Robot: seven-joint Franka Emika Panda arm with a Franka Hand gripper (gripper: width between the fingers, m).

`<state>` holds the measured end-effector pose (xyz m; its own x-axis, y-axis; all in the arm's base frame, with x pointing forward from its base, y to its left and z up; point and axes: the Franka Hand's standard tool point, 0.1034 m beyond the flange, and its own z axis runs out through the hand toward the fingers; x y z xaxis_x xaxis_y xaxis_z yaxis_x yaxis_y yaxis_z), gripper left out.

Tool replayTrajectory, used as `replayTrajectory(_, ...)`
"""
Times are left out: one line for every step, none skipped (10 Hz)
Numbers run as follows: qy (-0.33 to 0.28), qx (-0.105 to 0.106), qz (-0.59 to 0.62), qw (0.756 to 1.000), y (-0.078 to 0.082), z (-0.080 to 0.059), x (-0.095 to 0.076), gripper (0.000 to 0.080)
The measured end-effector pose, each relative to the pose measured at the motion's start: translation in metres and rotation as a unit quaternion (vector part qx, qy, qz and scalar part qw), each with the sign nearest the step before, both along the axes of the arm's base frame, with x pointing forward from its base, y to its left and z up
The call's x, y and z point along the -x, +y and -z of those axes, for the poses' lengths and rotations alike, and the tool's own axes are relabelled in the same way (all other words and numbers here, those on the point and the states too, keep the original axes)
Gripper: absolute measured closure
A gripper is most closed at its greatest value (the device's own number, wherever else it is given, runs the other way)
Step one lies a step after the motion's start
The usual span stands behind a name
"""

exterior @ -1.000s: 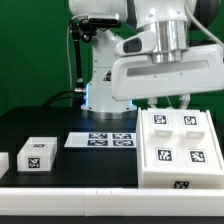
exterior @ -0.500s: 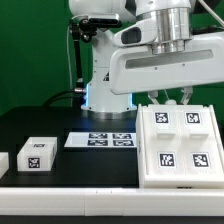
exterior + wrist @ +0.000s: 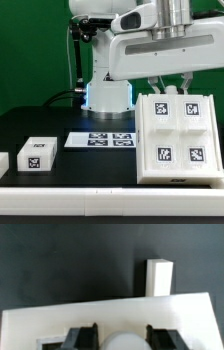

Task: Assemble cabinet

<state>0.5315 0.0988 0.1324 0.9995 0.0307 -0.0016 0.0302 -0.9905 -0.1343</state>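
Black tabletop (image 3: pixel 60 125) is carrying the cabinet (image 3: pixel 180 135), leaning on its lower edge at four o'clock in the exterior view. At the cabinet's twelve o'clock, the end effector (image 3: pixel 170 88) is pinching the round white knob on its top, clamped firmly on it, long axis running near-upright.
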Motion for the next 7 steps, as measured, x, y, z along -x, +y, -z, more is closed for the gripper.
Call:
replayTrajectory(0.001,-0.001,0.001,1.0,0.0,0.003,-0.005,0.0577)
replayTrajectory(0.004,-0.002,0.003,1.0,0.001,0.008,-0.011,0.0577)
replayTrajectory(0.015,-0.003,0.009,1.0,0.002,0.01,-0.017,0.0577)
replayTrajectory(0.033,-0.003,0.01,0.999,0.001,0.01,-0.017,0.0577)
replayTrajectory(0.045,-0.004,0.009,0.999,0.001,0.009,-0.019,0.0577)
replayTrajectory(0.047,-0.005,0.009,0.999,0.001,0.009,-0.018,0.0577)
replayTrajectory(0.048,-0.004,0.009,0.999,0.0,0.01,-0.017,0.0577)
